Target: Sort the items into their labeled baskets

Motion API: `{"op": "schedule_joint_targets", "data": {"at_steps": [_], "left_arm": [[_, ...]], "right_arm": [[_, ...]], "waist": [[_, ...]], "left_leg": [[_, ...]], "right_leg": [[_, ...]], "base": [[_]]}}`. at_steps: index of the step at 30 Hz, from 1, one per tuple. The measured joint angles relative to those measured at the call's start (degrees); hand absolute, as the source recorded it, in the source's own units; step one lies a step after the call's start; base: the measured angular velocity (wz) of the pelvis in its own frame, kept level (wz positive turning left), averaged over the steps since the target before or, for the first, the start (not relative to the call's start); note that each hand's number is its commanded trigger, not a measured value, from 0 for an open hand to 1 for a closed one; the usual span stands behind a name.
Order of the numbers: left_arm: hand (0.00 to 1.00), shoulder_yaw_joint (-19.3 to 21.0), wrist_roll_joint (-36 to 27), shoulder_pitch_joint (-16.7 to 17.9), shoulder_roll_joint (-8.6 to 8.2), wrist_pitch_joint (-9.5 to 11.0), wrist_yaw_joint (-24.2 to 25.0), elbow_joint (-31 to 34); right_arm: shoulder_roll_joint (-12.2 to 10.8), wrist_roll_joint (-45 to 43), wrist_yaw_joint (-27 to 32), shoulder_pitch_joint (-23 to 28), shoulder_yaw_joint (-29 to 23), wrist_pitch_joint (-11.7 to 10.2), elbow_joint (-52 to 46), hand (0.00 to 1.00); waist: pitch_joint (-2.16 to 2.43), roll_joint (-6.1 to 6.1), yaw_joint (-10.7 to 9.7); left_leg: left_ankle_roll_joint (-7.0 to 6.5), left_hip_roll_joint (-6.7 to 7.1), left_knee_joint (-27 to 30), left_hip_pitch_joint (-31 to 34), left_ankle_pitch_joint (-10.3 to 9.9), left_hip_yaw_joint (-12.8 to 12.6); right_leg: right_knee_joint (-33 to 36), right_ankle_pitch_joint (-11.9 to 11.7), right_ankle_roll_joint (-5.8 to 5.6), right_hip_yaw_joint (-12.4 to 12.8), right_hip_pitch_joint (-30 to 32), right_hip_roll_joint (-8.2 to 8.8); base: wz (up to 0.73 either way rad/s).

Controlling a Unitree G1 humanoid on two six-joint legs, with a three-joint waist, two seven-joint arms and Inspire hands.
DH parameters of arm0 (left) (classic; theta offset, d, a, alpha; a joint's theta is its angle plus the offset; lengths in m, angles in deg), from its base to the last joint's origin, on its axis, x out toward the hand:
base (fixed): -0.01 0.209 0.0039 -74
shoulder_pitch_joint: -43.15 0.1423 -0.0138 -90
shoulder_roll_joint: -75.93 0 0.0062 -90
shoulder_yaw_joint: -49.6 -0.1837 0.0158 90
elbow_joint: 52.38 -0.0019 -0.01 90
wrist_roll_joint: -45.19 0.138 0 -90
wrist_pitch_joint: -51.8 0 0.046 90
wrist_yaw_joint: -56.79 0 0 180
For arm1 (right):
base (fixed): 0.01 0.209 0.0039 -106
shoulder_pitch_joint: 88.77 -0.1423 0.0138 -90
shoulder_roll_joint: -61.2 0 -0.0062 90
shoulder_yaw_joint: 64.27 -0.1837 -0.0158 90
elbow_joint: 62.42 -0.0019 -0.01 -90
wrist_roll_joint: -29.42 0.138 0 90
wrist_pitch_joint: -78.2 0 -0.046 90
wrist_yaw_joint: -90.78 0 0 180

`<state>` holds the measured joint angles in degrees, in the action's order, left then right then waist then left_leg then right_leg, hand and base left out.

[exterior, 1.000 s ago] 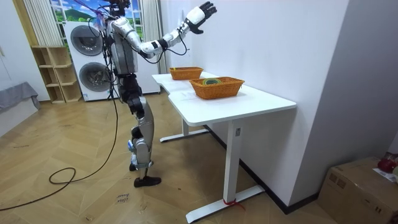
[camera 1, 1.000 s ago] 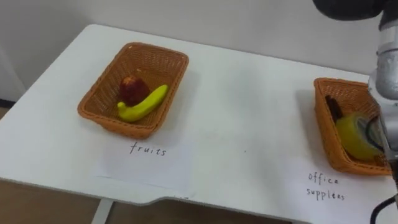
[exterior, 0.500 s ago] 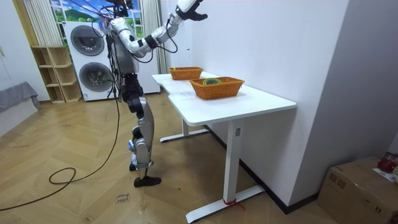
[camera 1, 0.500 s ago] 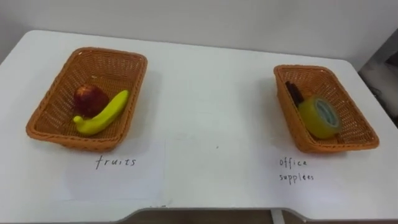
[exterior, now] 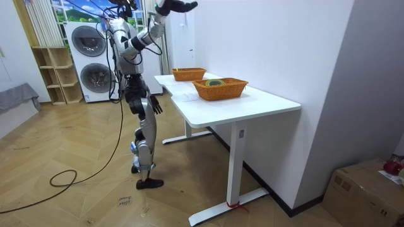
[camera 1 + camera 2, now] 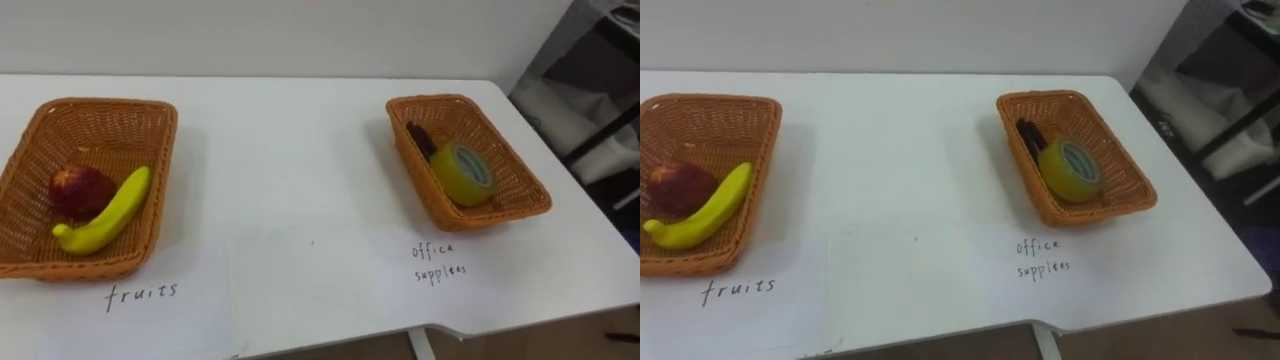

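Fruit basket (image 6: 100, 104) left, supplies basket (image 6: 522, 182) right

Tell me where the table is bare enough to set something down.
The widest bare patch of table lies between the fruit basket and the office basket. A strip behind both baskets is free too. Crowded: the fruit basket holds an apple and banana, the office basket tape and a dark item; labels lie in front of each.
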<state>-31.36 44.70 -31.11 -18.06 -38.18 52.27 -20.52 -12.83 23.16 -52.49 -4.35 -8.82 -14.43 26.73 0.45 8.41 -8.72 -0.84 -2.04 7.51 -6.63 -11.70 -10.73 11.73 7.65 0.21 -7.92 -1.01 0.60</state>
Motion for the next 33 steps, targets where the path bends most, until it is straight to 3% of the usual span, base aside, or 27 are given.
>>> {"op": "schedule_joint_targets", "data": {"at_steps": [7,15,19,24,27,33], "left_arm": [[0.0,0.0,0.0,0.1,0.01,0.3,0.0,-0.2],[0.0,0.9,-0.7,0.4,-0.28,0.4,-0.1,0.4],[0.0,0.9,-2.6,0.6,-0.54,0.4,-0.4,0.8],[0.0,1.1,-2.9,1.3,-0.57,0.3,-0.4,1.6],[0.0,1.0,-4.6,1.8,-0.74,0.2,-0.6,2.6],[0.0,1.0,-4.4,2.4,-0.87,0.3,-1.6,4.2]], "right_arm": [[0.0,5.8,2.9,6.3,-1.9,-0.9,0.2,0.0],[-0.3,13.3,6.6,10.1,-3.8,-1.5,4.1,0.0],[-0.5,21.7,9.0,12.2,-5.3,-1.6,5.2,0.0],[-0.8,29.6,10.1,13.8,-6.7,-1.9,11.3,0.0],[-1.5,33.6,10.7,14.0,-7.1,-2.0,15.9,0.0],[-5.0,43.1,11.8,14.0,-7.5,-3.3,22.6,0.0]], "waist": [[-0.45,-0.57,-0.7],[-0.36,-0.96,-0.6],[-0.43,-0.75,-0.7],[-0.12,-0.85,-0.8],[-0.04,-0.77,-1.0],[-0.05,-0.81,-1.9]], "left_leg": [[0.04,-0.03,0.1,0.0,-0.2,-0.3],[0.12,0.32,0.2,0.1,-0.3,-0.2],[0.11,0.48,0.2,0.3,-0.3,0.0],[0.12,0.45,0.1,0.5,-0.3,0.1],[0.13,0.43,0.0,0.5,-0.3,0.0],[0.16,0.39,-0.2,0.3,-0.3,0.0]], "right_leg": [[0.0,0.0,0.03,0.6,0.1,-0.16],[-0.2,0.3,0.23,0.7,0.2,-0.27],[-0.2,0.8,0.15,0.6,0.2,-0.09],[-0.7,0.8,0.14,0.5,0.2,-0.14],[-1.0,0.8,0.14,0.6,0.0,-0.19],[-1.0,0.8,0.14,0.3,-0.2,-0.23]], "base": [[-0.03],[0.0],[0.05],[0.01],[0.0],[0.0]]}}
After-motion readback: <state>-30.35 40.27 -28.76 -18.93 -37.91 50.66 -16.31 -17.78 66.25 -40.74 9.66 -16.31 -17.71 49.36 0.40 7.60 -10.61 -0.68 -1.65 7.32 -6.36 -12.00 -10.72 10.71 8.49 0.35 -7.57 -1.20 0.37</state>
